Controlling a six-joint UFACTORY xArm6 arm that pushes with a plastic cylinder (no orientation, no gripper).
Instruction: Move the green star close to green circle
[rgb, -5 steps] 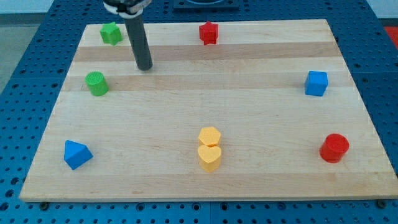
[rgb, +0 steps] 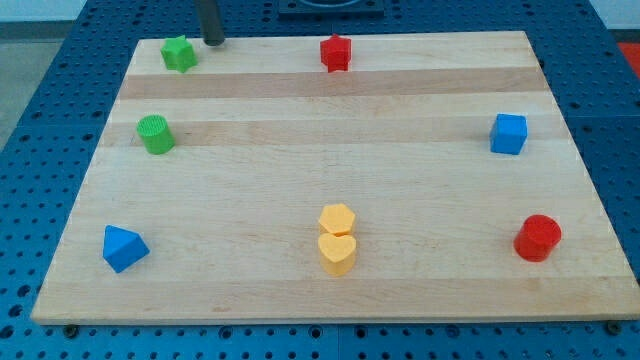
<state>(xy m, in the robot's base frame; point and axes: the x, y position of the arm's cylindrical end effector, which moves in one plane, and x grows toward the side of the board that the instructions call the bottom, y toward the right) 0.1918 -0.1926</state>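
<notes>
The green star (rgb: 179, 53) sits near the board's top left corner. The green circle (rgb: 155, 134) stands below it, near the left edge, well apart from the star. My tip (rgb: 214, 43) is at the board's top edge, just to the right of the green star and slightly above it, not touching it. Only the rod's lower end shows.
A red star (rgb: 336, 52) sits at the top middle. A blue cube (rgb: 509, 133) is at the right, a red circle (rgb: 538, 238) at the bottom right. A yellow hexagon (rgb: 337, 218) touches a yellow heart (rgb: 338, 253). A blue triangle (rgb: 123, 248) is at the bottom left.
My tip has moved up and a little left, from the board below and right of the green star to the top edge beside it. No block has moved.
</notes>
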